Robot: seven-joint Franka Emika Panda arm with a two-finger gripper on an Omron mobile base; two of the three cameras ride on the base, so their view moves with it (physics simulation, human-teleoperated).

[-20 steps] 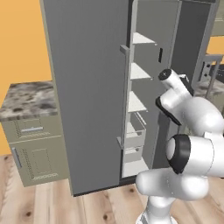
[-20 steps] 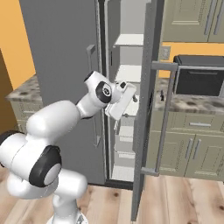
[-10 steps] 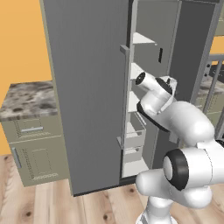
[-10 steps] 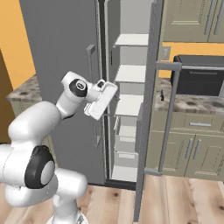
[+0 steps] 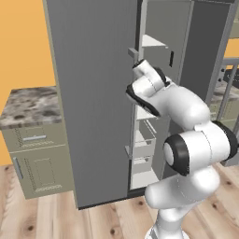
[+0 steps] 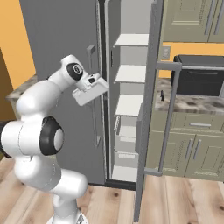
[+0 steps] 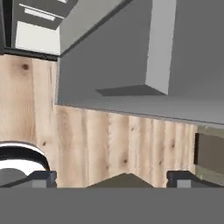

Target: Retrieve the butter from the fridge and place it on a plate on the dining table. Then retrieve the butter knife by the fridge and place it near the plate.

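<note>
White arm raised and bent, claw point(image 7: 112, 177) spread wide, empty, pointing downward

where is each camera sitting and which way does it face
Left base view: behind the arm's left, facing the tall dark grey fridge; white arm at right.
Right base view: behind its right, facing the same fridge's white shelves and black microwave; open tool.
Hand view: on the hand, looking down the fridge door at the wooden floor.

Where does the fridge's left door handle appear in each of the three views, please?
Left base view: left door handle at centre, partly behind the arm.
Right base view: vertical bar left of centre, beside the gripper.
Hand view: grey bar at upper right.
Shared landmark: wooden floor.
</note>
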